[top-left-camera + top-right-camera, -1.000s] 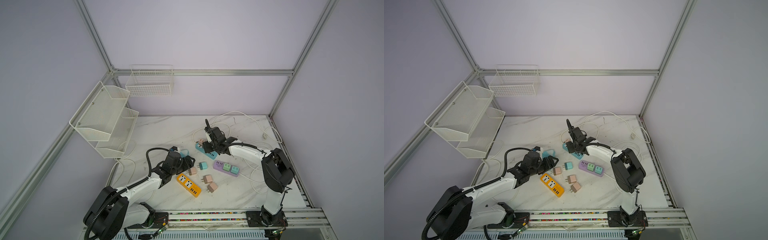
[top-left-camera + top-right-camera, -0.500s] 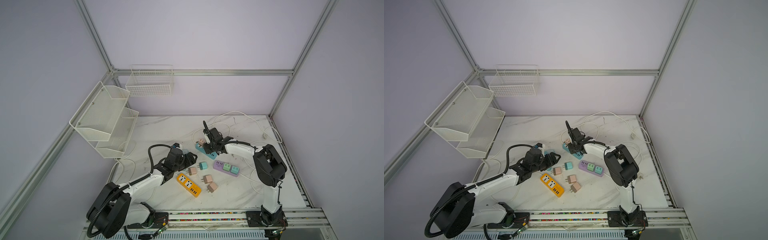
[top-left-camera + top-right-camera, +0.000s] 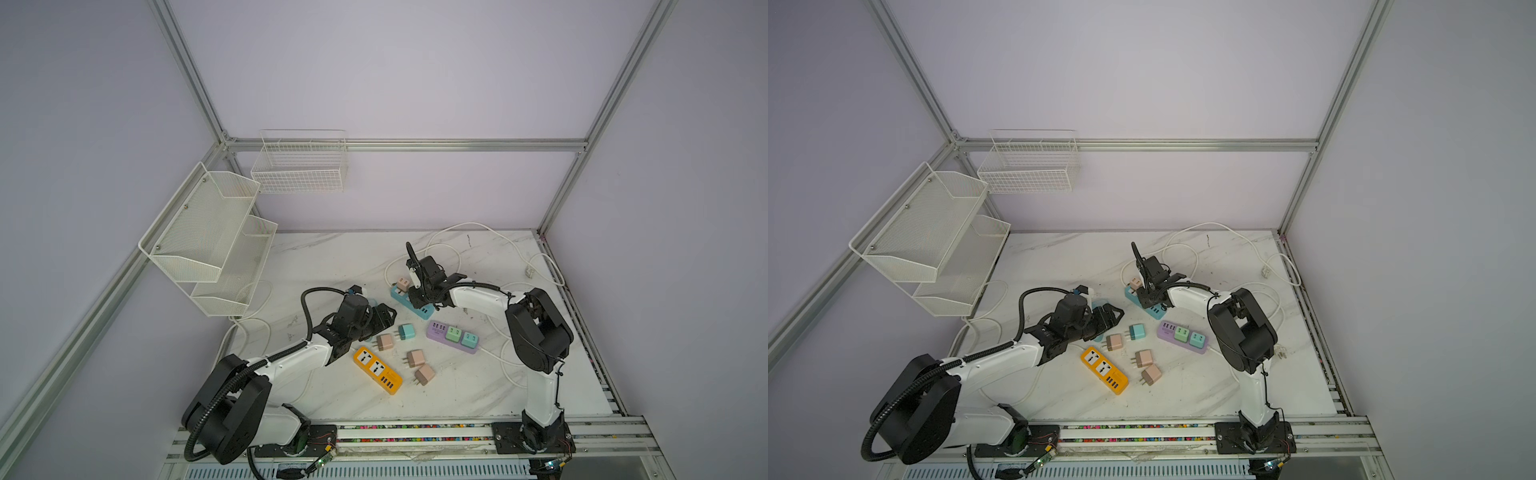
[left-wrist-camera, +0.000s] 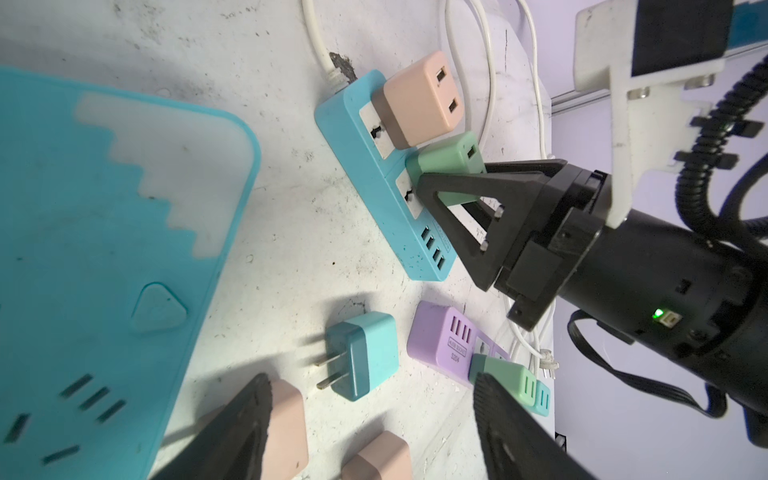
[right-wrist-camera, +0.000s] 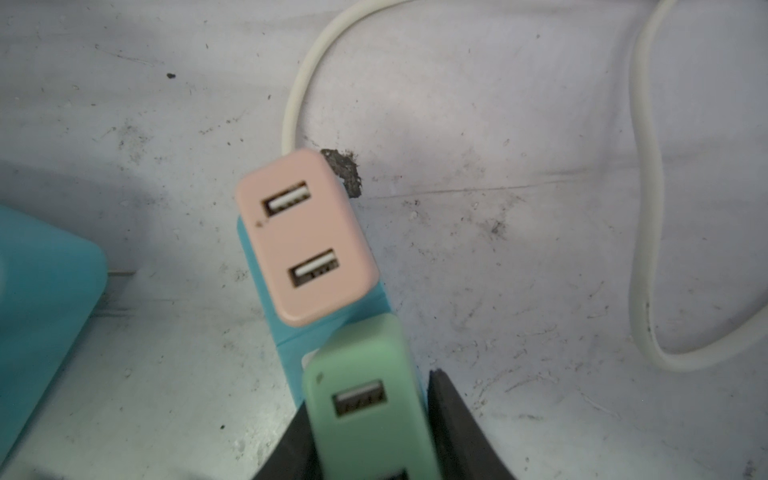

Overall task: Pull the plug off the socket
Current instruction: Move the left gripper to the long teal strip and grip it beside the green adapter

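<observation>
Closing on the green plug (image 4: 446, 160) from two sides, the right pincer (image 4: 449, 174) has its black fingers beside the plug's opposite faces, not yet clamped on it, as the left wrist view shows plainly. The green plug sits in the blue power strip (image 4: 386, 216), its base meeting the strip's white socket face, with its USB port facing away from the strip. Just beside it, in the neighbouring socket of the same strip, stands a pink plug (image 4: 419, 99) with two USB ports; in the right wrist view the pink plug (image 5: 307, 237) and the green plug (image 5: 361, 374) nearly touch at their corners. The strip lies on the marble bench (image 3: 332, 257) towards the middle, its white cord running off behind it.

The left pincer (image 3: 384, 316) hovers low near the bench with its fingers spread wide, gripping nothing. Between its fingertips in the left wrist view lies a loose teal plug (image 4: 365, 353), prongs out, on the bench. A purple power strip (image 3: 452, 337) and an orange power strip (image 3: 377, 370) lie nearby.
</observation>
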You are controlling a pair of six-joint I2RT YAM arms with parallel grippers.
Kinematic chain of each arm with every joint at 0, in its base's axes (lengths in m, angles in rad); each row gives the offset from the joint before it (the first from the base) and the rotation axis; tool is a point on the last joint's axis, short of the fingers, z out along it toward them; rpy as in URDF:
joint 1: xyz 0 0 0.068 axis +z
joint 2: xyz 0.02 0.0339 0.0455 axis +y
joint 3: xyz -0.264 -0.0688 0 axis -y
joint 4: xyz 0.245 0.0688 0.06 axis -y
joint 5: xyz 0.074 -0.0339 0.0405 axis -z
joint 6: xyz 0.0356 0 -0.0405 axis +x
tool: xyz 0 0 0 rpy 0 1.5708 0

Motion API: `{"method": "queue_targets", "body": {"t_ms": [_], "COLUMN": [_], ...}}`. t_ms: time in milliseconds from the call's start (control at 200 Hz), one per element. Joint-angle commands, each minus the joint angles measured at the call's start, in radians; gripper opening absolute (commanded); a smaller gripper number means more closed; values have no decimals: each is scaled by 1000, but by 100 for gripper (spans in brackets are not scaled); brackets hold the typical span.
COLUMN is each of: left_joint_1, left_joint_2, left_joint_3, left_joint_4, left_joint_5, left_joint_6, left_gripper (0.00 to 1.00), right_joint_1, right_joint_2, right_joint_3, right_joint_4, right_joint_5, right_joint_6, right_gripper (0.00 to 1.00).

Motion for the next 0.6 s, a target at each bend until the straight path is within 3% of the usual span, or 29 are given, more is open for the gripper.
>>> {"method": "queue_targets", "body": {"t_ms": [0, 230, 595], "left_joint_1": [-1, 16, 48], "left_joint_2": [28, 126, 296], "left_joint_3": [111, 187, 302], "left_joint_4": [83, 71, 87], "left_joint_5": [42, 52, 134], "left_joint_6": [22, 34, 58], "left_gripper": [76, 73, 56], "right_joint_1": [-1, 1, 36], "right_joint_2": [-32, -98, -120], "right_joint_3": [-34, -81, -114], "right_joint_4": [-23, -23, 3], "right_joint_5": [-8, 5, 40], "right_joint_6": [11, 113, 185], "right_gripper": [35, 33, 32]}}
